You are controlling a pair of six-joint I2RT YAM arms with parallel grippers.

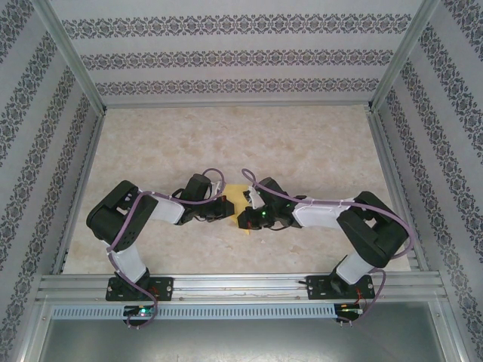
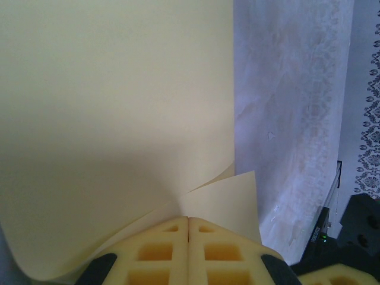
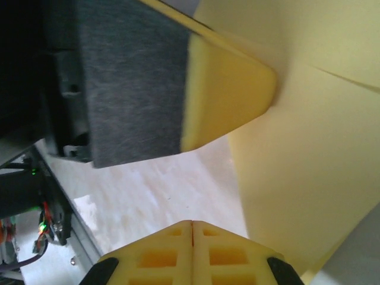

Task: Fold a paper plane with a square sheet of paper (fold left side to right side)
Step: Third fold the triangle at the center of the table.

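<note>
Pinching, left gripper (image 2: 189, 221): jaws were pressed together on a lifted edge of the square sheet of paper (image 2: 119, 119), which curled up from the tips.
Right gripper (image 3: 192, 224): jaws were pressed together; the sheet lay just at its 2 o'clock, and whether they touched could not be told.
Square sheet of paper: plain yellow, between the grippers, left at its 9 o'clock, right at its 3 o'clock.
Table (image 1: 302, 143): pale marbled top ran toward 12 o'clock.
Back wall (image 1: 226, 56): striped ornamental bands.
</note>
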